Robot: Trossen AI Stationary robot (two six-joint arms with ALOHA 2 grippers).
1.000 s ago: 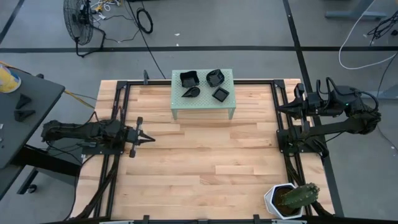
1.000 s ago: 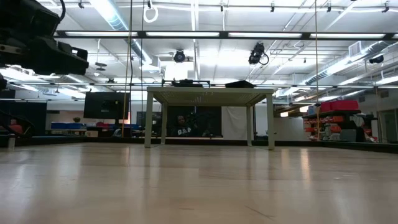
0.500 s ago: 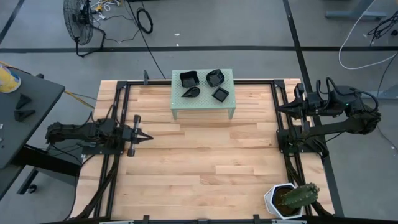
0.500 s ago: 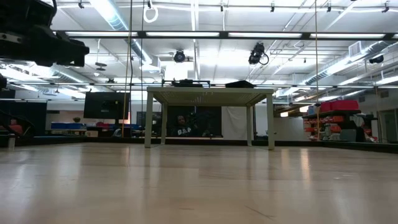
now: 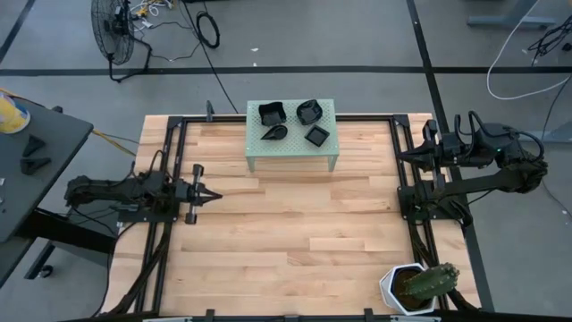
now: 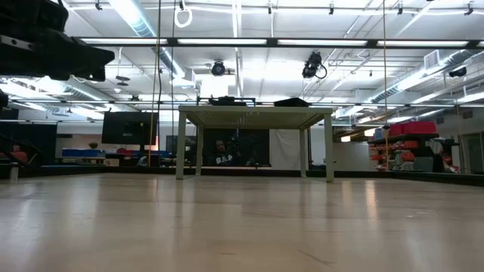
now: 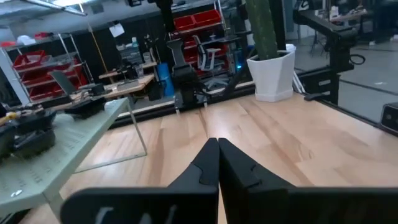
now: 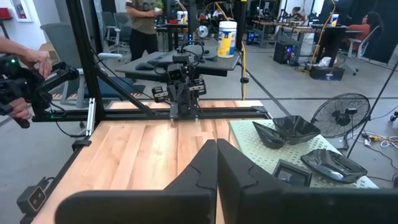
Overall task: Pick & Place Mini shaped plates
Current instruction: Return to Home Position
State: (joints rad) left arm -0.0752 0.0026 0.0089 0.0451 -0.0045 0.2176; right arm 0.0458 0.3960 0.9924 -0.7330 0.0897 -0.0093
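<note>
On perforated stand (image 5: 293, 148), 4 glossy plates (image 5: 271, 114)

Nothing legible shows in any view. The white tub (image 8: 227, 38) in the room beyond the table bears a blue label too small to read. The paper sheet (image 7: 116, 30) hanging among the shelves is likewise unreadable.

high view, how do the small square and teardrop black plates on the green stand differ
The small square glossy black plate has four corners; the teardrop glossy black plate tapers to one point. The square plate lies right of the teardrop plate. Both rest on the pale green perforated stand.
</note>
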